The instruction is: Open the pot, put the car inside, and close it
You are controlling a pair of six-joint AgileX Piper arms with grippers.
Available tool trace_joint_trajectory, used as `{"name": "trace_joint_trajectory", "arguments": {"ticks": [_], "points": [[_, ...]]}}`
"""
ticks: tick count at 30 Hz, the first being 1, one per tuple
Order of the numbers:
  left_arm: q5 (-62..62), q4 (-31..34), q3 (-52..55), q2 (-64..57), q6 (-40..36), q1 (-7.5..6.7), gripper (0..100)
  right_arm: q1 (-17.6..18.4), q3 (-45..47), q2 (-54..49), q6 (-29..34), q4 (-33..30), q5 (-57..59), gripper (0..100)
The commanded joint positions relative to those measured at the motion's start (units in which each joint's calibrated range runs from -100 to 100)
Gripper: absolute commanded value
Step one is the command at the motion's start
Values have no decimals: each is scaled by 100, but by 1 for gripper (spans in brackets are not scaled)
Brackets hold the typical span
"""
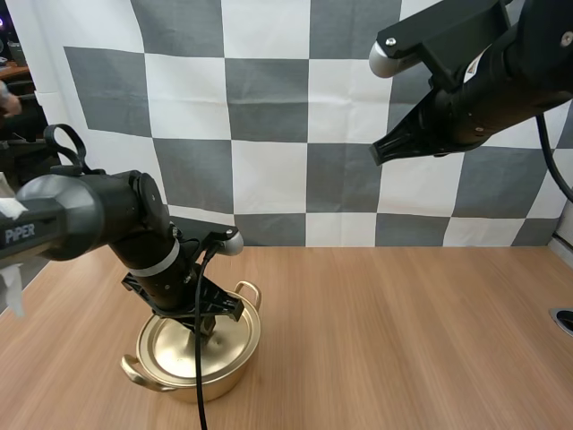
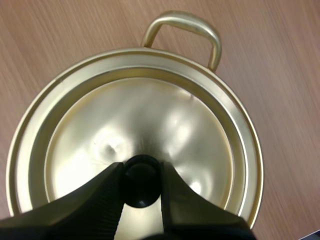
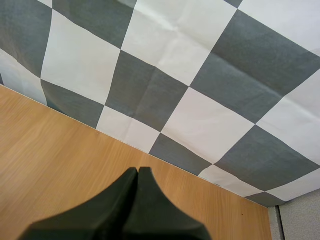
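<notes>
A gold pot (image 1: 192, 345) with two loop handles stands on the wooden table at the front left, its gold lid (image 2: 140, 125) sitting flat on it. My left gripper (image 1: 202, 330) reaches down onto the lid's middle. Its fingers (image 2: 107, 192) pinch the lid's black knob (image 2: 141, 180) between them. My right gripper (image 1: 380, 152) hangs high above the table at the back right, shut on nothing, its fingers (image 3: 137, 195) lying together as one dark wedge.
One pot handle (image 2: 185, 30) sticks out toward the table's middle. Bare wooden tabletop (image 1: 403, 331) stretches to the right of the pot. A round dark fitting (image 1: 564, 320) sits at the table's right edge.
</notes>
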Motion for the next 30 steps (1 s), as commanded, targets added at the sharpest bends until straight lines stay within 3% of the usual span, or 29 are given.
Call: {"name": "trace_joint_trajectory", "arguments": {"ticks": [1, 2, 3, 11, 20, 22, 23, 27, 30], "points": [[77, -33, -18, -58, 0, 0, 69, -5, 6, -2, -101, 169, -6, 0], [136, -33, -30, -73, 0, 0, 80, -5, 6, -2, -101, 194, -6, 0], [202, -33, -50, -111, 0, 0, 84, -5, 6, -2, -101, 228, -6, 0], [1355, -33, -1033, -659, 0, 0, 84, -5, 6, -2, -101, 266, -6, 0], [1881, -33, -3393, -1932, -67, 0, 80, -5, 6, -186, 13, 265, -478, 0], [1881, -33, -3909, -2310, -102, 0, 70, -5, 6, -368, 136, 265, -711, 0], [1881, -33, -4082, -2467, -132, 0, 60, -5, 6, -509, 190, 265, -843, 0], [1488, -33, -4475, -3291, -147, 0, 1, -5, 6, -1355, 391, 265, -1258, 0], [844, -33, -4442, -3996, -147, 0, 0, -5, 6, -2094, 391, 265, -1708, 0]]}}
